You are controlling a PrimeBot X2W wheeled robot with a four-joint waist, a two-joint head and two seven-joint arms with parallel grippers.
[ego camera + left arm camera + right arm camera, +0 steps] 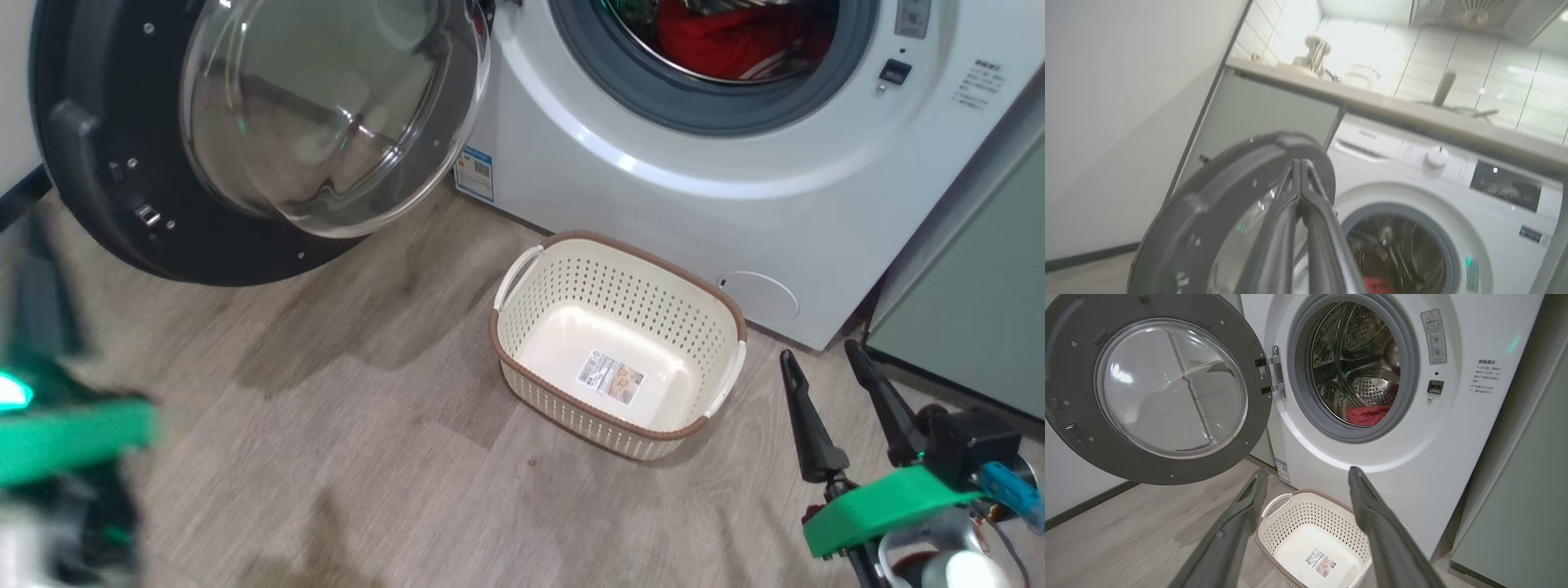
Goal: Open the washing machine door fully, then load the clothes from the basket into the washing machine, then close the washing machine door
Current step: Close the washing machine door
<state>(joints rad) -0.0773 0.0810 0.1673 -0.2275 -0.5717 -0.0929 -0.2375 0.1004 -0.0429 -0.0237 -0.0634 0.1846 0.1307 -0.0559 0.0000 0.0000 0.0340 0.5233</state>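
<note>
Door open at 10 o'clock, basket empty, red clothes in washer; I've only closing left. L gripper pressed together, R gripper spread.

The big white front-loading washing machine stood at the back, with its large round black-rimmed glass door swung out to the left of the drum opening. The bright red fabric clothes lay inside the drum. I saw the small cream perforated plastic basket on the wooden plank floor just before the washer's front, below the opening. The pale green cabinet stood right of the machine. My right gripper hung right of the basket, apart from it.
</note>
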